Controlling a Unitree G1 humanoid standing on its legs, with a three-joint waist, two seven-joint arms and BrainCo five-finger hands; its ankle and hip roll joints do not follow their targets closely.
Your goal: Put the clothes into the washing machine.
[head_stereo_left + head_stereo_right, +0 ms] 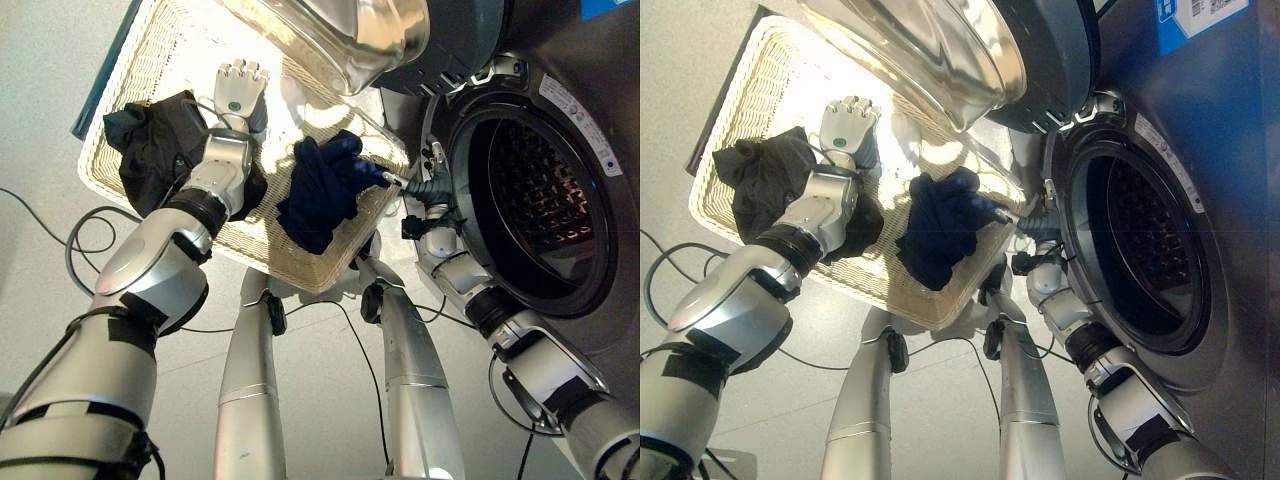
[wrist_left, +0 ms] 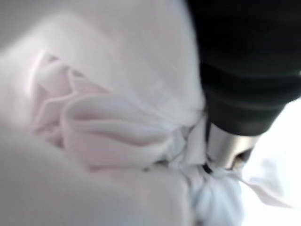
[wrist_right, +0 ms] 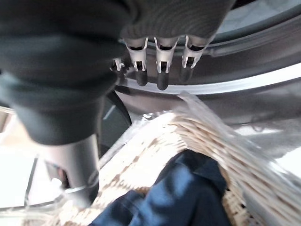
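- cream woven wicker laundry basket (image 1: 150, 60), pale yellow weave, dark teal edge at 10 o'clock
- crumpled navy blue cloth garment (image 1: 320, 195)
- crumpled black cloth garment (image 1: 150, 150) at 9 o'clock
- white bunched cloth (image 2: 117, 136)
- dark grey front-loading washing machine (image 1: 1230, 150), perforated dark drum (image 1: 545, 190), blue label (image 1: 1195, 18) at 1 o'clock

Three cloths (image 1: 320, 195) in basket (image 1: 150, 40) (black, navy, white); washing machine (image 1: 540, 200) right of it.

Blue label (image 1: 1200, 17) on washing machine (image 1: 1240, 150) front: print too small to read. White sticker (image 1: 578, 125) on door ring: likewise illegible. No other legible text.
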